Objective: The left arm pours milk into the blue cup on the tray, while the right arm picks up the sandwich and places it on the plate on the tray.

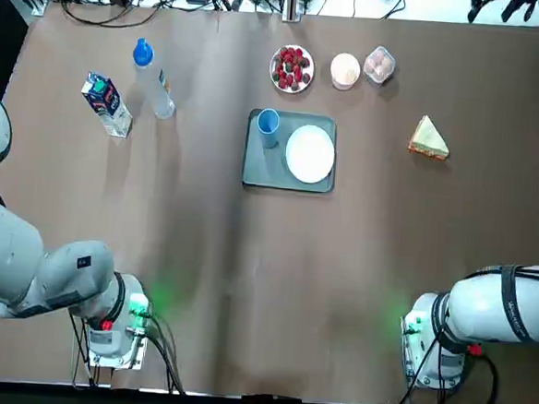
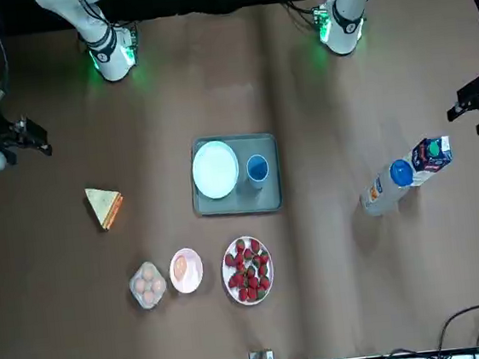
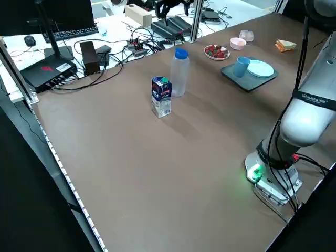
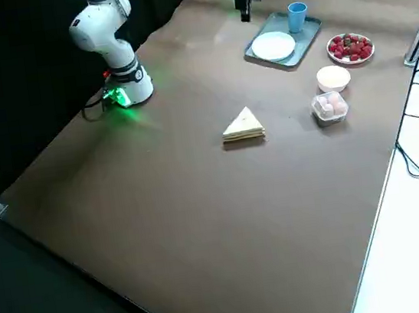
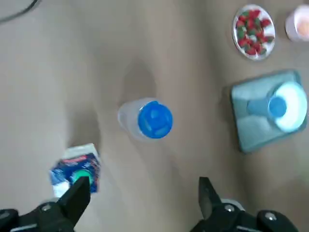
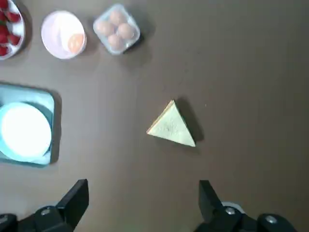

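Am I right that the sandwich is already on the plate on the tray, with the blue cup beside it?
Not quite. The sandwich lies on the bare table, well apart from the tray; the top view shows it. The plate is bare, and the blue cup does stand beside it on the tray.

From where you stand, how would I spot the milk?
Look at the brown table's left side, well away from the tray. A clear bottle stands there; the milk is beside it, the short boxy carton, white and dark blue with a green top.
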You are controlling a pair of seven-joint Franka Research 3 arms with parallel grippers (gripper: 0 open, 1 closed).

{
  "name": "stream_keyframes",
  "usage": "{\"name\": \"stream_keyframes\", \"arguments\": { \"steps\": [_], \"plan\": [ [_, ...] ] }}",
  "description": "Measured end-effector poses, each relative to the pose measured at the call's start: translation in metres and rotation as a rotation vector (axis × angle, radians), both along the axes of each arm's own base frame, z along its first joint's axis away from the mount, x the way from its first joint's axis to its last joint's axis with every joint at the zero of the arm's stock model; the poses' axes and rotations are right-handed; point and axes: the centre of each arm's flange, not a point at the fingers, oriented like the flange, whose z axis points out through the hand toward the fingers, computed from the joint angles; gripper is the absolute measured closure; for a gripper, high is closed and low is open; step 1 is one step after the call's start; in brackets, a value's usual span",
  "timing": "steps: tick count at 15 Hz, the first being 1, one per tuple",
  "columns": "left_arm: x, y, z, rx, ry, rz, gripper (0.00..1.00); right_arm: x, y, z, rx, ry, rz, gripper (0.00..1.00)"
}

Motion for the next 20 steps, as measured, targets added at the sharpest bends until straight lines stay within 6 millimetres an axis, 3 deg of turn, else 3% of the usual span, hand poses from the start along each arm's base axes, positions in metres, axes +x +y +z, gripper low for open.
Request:
{"name": "stream_keyframes", "arguments": {
  "steps": [4, 8, 12, 17, 18, 20],
  "plan": [
    [-0.002, 0.040, -0.019, 0.001, -0.084, -0.256, 0.01, 0.020, -0.001, -0.065, -0.005, 0.133, 0.007, 0.00],
    [-0.001, 0.091, -0.047, -0.050, -0.167, -0.404, 0.01, 0.044, -0.018, -0.143, -0.004, 0.241, -0.010, 0.00],
    [0.001, 0.130, -0.062, -0.072, -0.263, -0.536, 0.01, 0.054, -0.037, -0.193, 0.020, 0.300, 0.060, 0.00],
    [-0.016, 0.212, -0.144, -0.165, -0.392, -0.710, 0.01, 0.056, -0.075, -0.246, 0.173, 0.349, 0.167, 0.00],
    [-0.016, 0.228, -0.174, -0.188, -0.419, -0.767, 0.01, 0.055, -0.087, -0.270, 0.205, 0.374, 0.201, 0.00],
    [-0.015, 0.238, -0.197, -0.207, -0.446, -0.814, 0.01, 0.053, -0.102, -0.291, 0.240, 0.388, 0.239, 0.00]
  ]
}}
